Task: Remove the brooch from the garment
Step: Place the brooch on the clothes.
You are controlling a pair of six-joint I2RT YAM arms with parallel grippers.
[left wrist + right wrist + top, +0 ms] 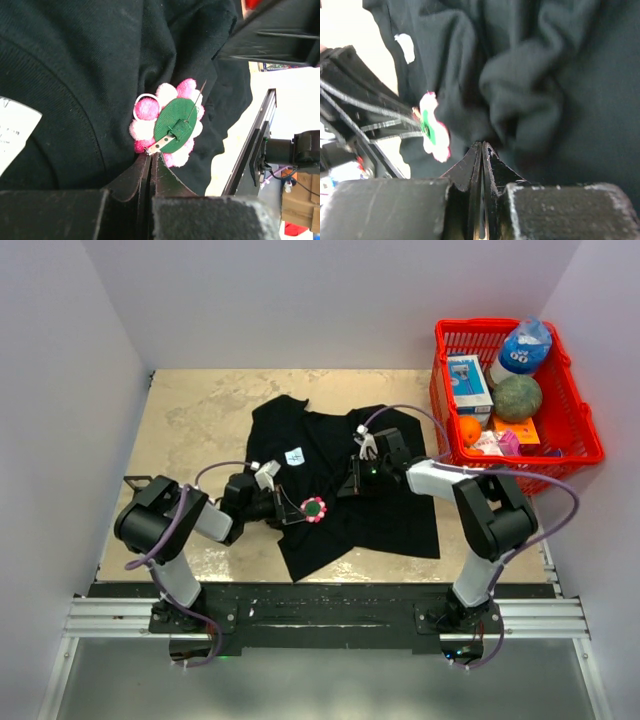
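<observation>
The brooch (314, 508) is a small pink and white flower with a green back; it hangs over the middle of the black garment (335, 445). My left gripper (151, 156) is shut on the metal clasp at the edge of the brooch (172, 125), whose green back faces the camera and whose pin needle stands open. In the right wrist view the brooch (432, 132) shows edge-on, a little off the cloth. My right gripper (481, 145) is shut with its tips in a bunched fold of the garment (545, 75). In the top view it (352, 478) sits right of the brooch.
A white square label (294, 456) is on the shirt's chest; it also shows in the left wrist view (12, 130). A red basket (487, 325) with a bottle, a box, fruit and packets stands at the table's right edge. White walls close in the table.
</observation>
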